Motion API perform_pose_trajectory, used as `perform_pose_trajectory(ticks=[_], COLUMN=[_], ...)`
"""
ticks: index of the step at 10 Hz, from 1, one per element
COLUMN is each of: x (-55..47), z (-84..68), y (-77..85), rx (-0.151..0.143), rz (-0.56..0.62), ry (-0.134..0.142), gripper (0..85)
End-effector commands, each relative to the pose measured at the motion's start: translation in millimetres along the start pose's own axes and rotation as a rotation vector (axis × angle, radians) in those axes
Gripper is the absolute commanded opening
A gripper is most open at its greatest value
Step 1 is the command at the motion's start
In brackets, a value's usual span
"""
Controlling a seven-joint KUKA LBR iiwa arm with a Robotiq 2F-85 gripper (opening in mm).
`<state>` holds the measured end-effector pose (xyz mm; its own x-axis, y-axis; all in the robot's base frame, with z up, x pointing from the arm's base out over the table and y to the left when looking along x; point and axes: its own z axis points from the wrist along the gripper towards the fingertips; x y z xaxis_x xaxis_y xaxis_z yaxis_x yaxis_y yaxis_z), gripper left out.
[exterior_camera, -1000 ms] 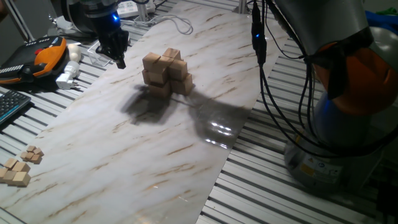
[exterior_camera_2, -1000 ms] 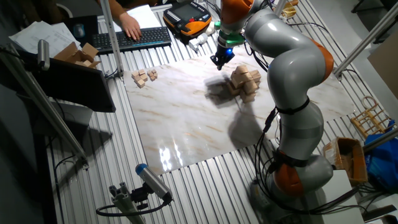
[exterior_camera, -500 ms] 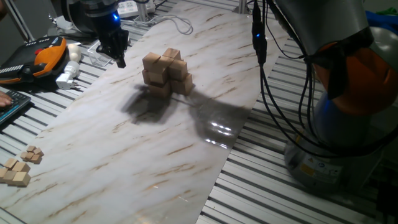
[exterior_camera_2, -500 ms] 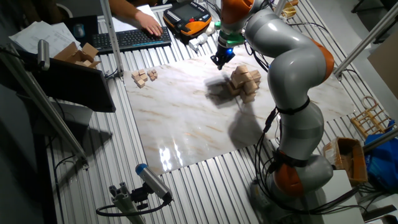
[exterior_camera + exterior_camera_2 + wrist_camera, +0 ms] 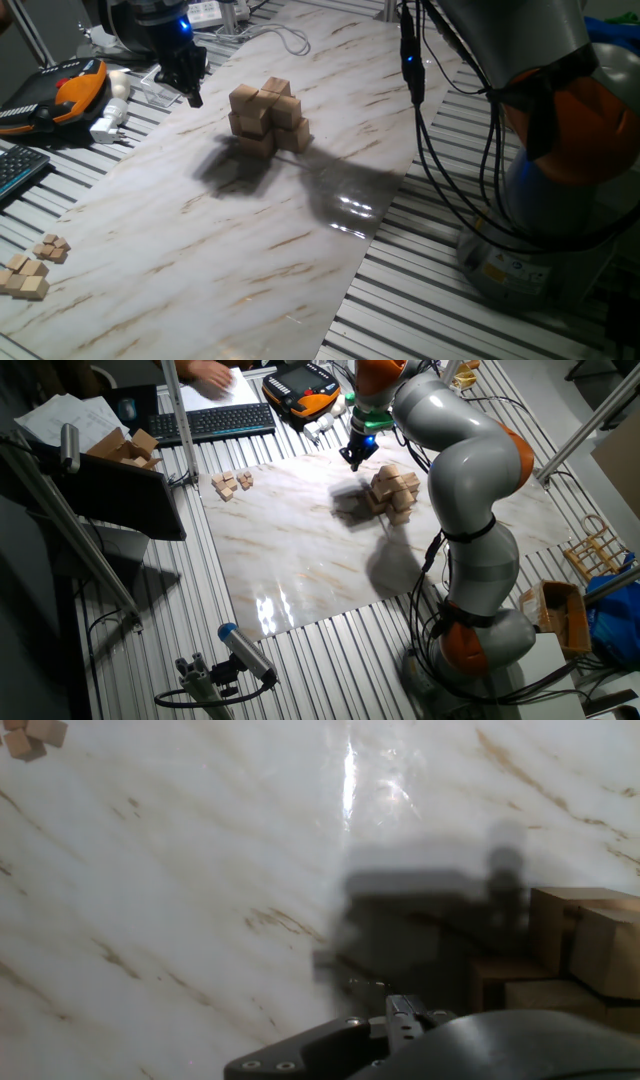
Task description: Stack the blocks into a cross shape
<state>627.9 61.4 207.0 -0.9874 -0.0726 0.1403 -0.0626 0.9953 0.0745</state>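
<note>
The blocks (image 5: 265,118) are light-tan wooden cubes stacked in a tight two-level pile on the marble board (image 5: 240,250). The pile also shows in the other fixed view (image 5: 393,490) and at the right edge of the hand view (image 5: 580,945). My gripper (image 5: 194,97) hangs to the left of the pile, apart from it, just above the board's far edge. Its dark fingers look pressed together with nothing between them. In the other fixed view the gripper (image 5: 351,460) sits beside the pile. The hand view shows the hand's dark body at the bottom, and the closed fingertips.
A cluster of tiny wooden cubes (image 5: 30,270) lies on the board near its far-left corner. An orange teach pendant (image 5: 60,90), a keyboard (image 5: 215,422) and a white adapter (image 5: 110,120) lie on the slatted table. Black cables (image 5: 430,150) hang by the arm's base (image 5: 560,200). A person's hand (image 5: 210,372) is above the keyboard.
The person's hand has left the keyboard and moved back toward the papers. The gripper and the pile of blocks have not moved.
</note>
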Motion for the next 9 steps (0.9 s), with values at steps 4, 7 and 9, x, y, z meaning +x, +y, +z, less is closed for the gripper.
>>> perform_pose_trajectory(ticks=[4, 7, 9], x=[-0.3, -0.1, 0.0], z=[0.0, 0.5, 0.8], y=[0.7, 1.4, 0.4], rx=[0.001, -0.001, 0.002], rz=[-0.006, -0.002, 0.000], ry=[0.000, 0.014, 0.012], gripper=[0.0, 0.0, 0.0])
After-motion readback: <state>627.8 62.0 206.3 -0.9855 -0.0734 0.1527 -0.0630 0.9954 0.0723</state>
